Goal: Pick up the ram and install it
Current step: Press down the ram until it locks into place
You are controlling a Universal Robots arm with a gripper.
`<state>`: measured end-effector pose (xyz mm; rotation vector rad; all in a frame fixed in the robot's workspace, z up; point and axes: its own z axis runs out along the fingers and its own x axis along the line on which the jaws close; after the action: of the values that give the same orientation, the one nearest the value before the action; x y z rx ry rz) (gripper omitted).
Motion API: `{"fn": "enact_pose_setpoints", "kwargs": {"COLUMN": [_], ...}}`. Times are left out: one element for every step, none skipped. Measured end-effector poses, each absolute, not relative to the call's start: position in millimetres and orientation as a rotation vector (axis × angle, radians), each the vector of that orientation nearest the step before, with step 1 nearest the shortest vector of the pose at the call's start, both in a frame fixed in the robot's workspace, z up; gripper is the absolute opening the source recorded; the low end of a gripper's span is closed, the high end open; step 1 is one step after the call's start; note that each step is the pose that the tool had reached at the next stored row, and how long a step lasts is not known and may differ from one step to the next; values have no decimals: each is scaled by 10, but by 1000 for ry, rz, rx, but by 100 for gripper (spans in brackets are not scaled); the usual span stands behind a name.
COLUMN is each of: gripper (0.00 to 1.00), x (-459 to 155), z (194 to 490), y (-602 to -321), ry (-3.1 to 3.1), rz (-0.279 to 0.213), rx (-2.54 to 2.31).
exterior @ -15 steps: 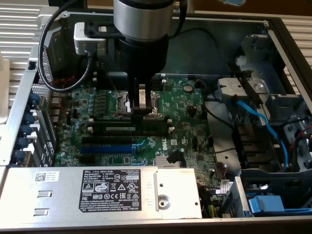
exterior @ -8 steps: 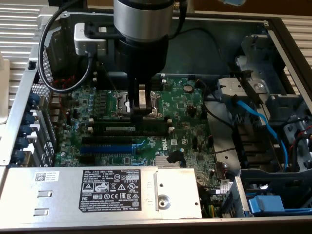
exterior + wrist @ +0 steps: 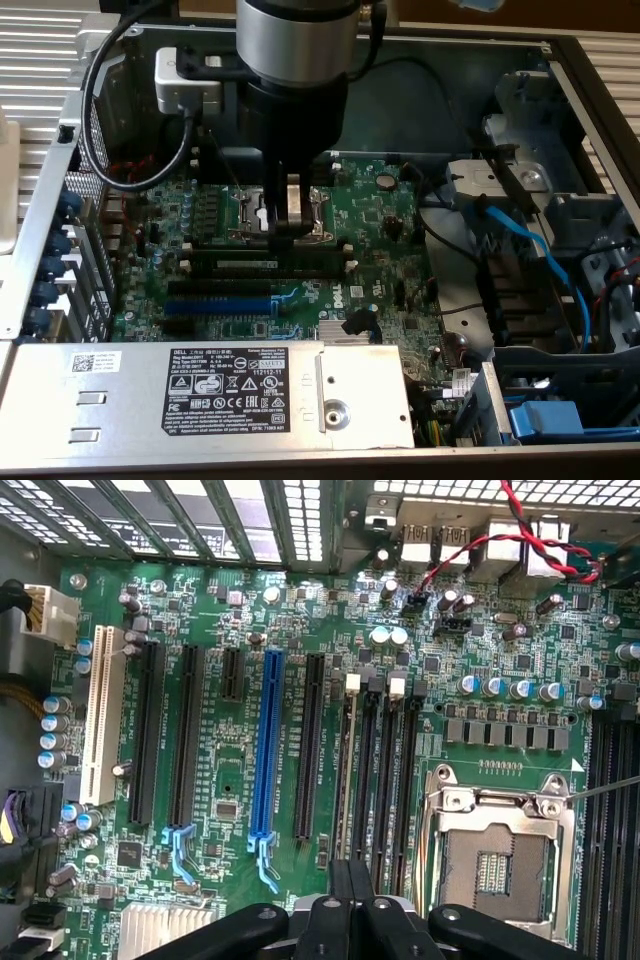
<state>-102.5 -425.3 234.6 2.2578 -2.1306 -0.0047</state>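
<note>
The hand (image 3: 291, 228), fingers together, hovers over the ram (image 3: 268, 263) seated in its slot beside the CPU socket (image 3: 290, 212); pressing off-centre risks tilting the stick and straining a clip.

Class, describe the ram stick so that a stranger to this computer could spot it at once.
Find the green board in the open computer case, then the metal-framed socket at its middle. Next to it, the ram stands among long black slots: the only one bearing a white label.
</note>
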Motion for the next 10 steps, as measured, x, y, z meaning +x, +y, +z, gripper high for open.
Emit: {"fn": "enact_pose_setpoints", "kwargs": {"gripper": [10,10,10,10,10,10,10,10,10,10], "x": [-1025,-1023,-1022,-1022,-1021,-1021,-1020,-1019,-1018,-1018], "z": [2344,2342,2341,2339,2337,2333,2331,2328,2326,2323], "y": [-4253,-4253,-4253,-4253,-4253,-4253,-4253,-4253,-4253,-4253], "ry": [-2130,-2130,-2129,-2129,-2129,-2128,-2127,-2127,-2126,-2125], "rz": [-6,-7,-8,-8,-10,-11,-12,-14,-16,-18], "rx": [2257,2257,2257,2256,2256,2255,2255,2254,2253,2252]}}
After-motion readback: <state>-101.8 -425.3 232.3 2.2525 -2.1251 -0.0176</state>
